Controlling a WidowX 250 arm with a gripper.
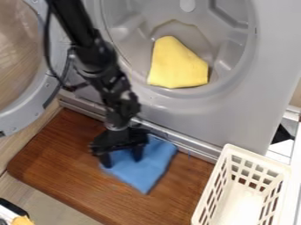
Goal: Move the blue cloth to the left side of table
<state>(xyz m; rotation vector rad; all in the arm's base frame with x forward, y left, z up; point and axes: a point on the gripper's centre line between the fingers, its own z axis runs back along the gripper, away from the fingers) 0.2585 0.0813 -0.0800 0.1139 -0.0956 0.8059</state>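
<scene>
Your fingers (137, 154) stand wide apart, low over the blue cloth (145, 169); the white basket (257, 161) sits well apart from them.

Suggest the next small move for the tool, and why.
I'd probably keep the tool open and low and slide it left to drag the blue cloth along. Its fingers stand apart over the cloth's upper-left part, and the cloth lies on the wooden table, not yet at its left side. Whether the fingertips touch the fabric is hard to tell.
</scene>
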